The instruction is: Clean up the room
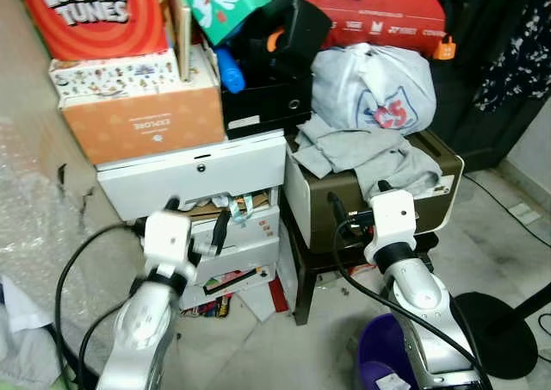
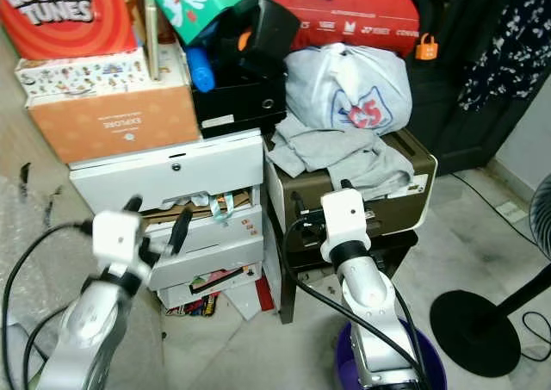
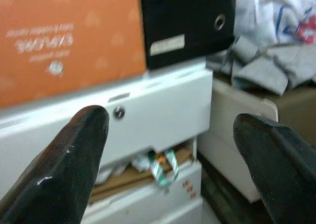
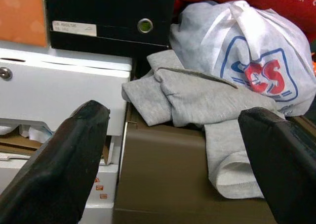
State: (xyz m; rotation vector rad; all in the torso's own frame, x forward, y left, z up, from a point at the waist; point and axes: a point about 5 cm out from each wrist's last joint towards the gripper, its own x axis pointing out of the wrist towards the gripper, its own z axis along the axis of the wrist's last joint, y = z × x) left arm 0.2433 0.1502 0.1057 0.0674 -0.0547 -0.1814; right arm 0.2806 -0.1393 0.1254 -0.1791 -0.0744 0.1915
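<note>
A crumpled grey cloth [image 1: 362, 153] lies on top of a brown box [image 1: 443, 159], with a white plastic bag [image 1: 370, 84] bearing a red and blue logo behind it. My right gripper [image 1: 357, 199] is open just in front of the brown box, below the cloth's hanging edge [image 4: 222, 155], and holds nothing. Open too and holding nothing, my left gripper [image 1: 196, 218] is raised before a white drawer unit [image 1: 198, 170]. Paper and a green ribbon [image 3: 163, 164] stick out of that unit's gap.
An orange box [image 1: 142, 119], a black box [image 1: 267, 102] and a Looney Tunes box [image 1: 90, 11] are stacked on the drawers. A purple bin [image 1: 387, 351] stands by my right arm. A fan base [image 1: 499, 321] with its cable is at the right. Bubble wrap [image 1: 26, 201] covers the left.
</note>
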